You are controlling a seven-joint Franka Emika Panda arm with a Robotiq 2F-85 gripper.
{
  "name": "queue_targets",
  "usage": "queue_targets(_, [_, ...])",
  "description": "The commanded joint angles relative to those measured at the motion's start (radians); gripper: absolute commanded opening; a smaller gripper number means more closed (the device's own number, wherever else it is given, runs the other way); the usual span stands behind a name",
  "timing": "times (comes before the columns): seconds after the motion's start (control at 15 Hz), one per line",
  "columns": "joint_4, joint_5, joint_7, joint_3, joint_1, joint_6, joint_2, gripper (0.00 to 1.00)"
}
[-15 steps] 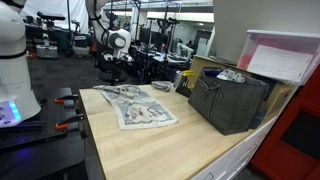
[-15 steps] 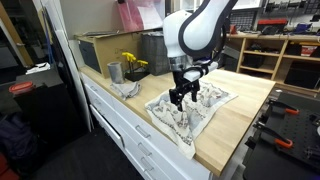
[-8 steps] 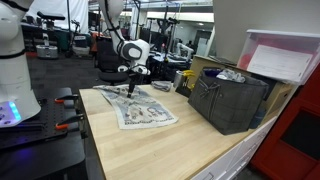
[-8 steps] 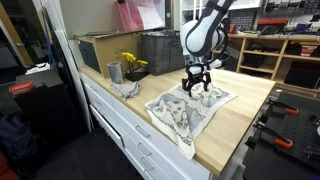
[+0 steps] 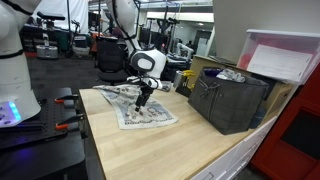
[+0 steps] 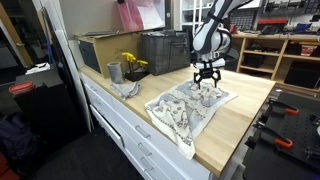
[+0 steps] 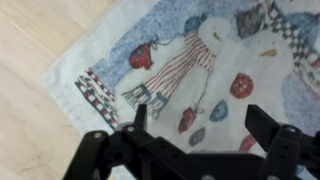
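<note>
Printed cloth [image 5: 155,115] is spread on the wooden table [image 5: 170,150] near the grey crate [image 5: 230,100]. One corner droops over the table edge, away from the crate. Gripper [image 6: 207,90] hovers low over the cloth, fingers spread, nothing between them. Risk: the fabric is thin, so a shallow pinch likely slips. Any sideways drag could bunch it or slide it off that edge.
</note>
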Motion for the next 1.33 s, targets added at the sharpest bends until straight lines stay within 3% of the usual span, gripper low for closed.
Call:
queue_targets(0.0, [0.079,0.084,0.065,-0.008,-0.062,-0.023,0.043,1.00])
queue_targets(0.33, [0.155,0.205,0.170,-0.002,-0.127,0.012,0.102,1.00])
queue_targets(0.6, [0.191,0.248,0.242,-0.007,-0.138,0.069,0.158,1.00])
queue_targets(0.67, [0.197,0.243,0.254,-0.012,-0.137,0.089,0.169,0.96])
queue_targets(0.73, [0.200,0.237,0.268,-0.017,-0.135,0.110,0.180,0.72])
queue_targets(0.87, [0.205,0.227,0.287,-0.026,-0.134,0.140,0.197,0.69])
queue_targets(1.27, [0.209,0.193,0.314,-0.058,-0.114,0.165,0.199,0.23])
